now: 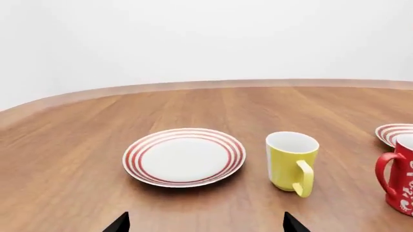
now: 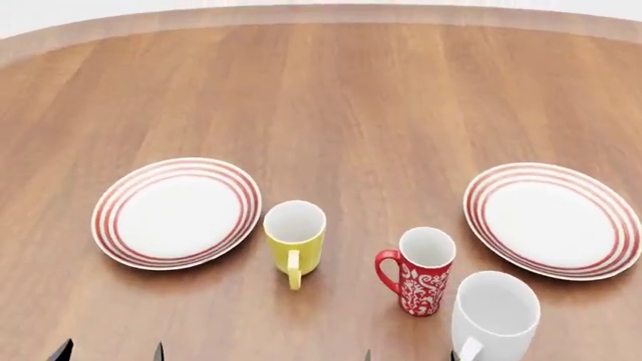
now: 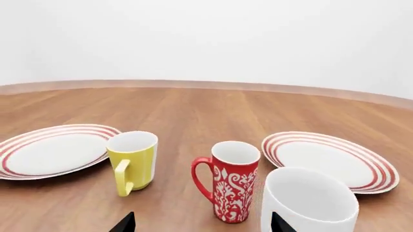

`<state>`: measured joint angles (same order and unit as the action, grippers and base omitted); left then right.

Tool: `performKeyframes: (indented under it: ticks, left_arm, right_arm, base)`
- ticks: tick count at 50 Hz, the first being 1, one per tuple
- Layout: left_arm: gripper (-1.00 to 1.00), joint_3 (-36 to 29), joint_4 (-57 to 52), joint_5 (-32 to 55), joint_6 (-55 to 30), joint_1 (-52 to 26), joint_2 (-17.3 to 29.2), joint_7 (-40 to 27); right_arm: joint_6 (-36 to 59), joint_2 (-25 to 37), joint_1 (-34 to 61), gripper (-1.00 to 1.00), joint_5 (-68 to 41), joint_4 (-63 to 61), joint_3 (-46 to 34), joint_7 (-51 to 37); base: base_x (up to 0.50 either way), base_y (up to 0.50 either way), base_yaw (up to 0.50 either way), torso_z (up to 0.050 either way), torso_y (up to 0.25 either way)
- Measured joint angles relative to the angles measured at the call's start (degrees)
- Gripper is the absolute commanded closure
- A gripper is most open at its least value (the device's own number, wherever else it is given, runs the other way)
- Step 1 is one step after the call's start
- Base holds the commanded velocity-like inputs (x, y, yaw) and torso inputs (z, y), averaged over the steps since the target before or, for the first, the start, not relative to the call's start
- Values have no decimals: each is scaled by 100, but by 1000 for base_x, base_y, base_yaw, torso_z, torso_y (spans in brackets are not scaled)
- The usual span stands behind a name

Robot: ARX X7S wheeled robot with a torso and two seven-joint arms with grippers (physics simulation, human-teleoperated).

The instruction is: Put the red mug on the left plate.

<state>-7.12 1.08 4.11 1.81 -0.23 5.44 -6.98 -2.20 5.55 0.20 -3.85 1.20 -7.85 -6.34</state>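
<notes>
The red mug (image 2: 422,272) with white scrollwork stands upright near the table's front middle, handle to the left; it also shows in the right wrist view (image 3: 231,181) and at the edge of the left wrist view (image 1: 401,181). The left plate (image 2: 177,212), white with red rings, lies flat at the left and shows in the left wrist view (image 1: 184,156) and the right wrist view (image 3: 51,151). My left gripper (image 1: 205,226) is open and empty, short of the plate. My right gripper (image 3: 201,226) is open and empty, just short of the red mug.
A yellow mug (image 2: 295,239) stands between the left plate and the red mug. A larger white mug (image 2: 492,316) stands close to the red mug's right front. A second ringed plate (image 2: 552,219) lies at the right. The table's far edge (image 2: 321,11) curves behind.
</notes>
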Motion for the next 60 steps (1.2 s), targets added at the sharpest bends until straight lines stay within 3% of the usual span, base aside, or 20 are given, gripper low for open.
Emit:
performKeyframes:
  ticks: [45, 60]
  left_arm:
    - [-100, -289, 52, 187, 39, -46, 218, -253]
    - [-100, -360, 62, 230, 55, -59, 275, -319]
  right_arm:
    - [1, 205, 33, -100, -272, 4, -256, -207]
    - [3, 250, 49, -100, -372, 11, -308, -258]
  base:
    - [197, 257, 0, 0, 0]
    - [284, 51, 0, 0, 0]
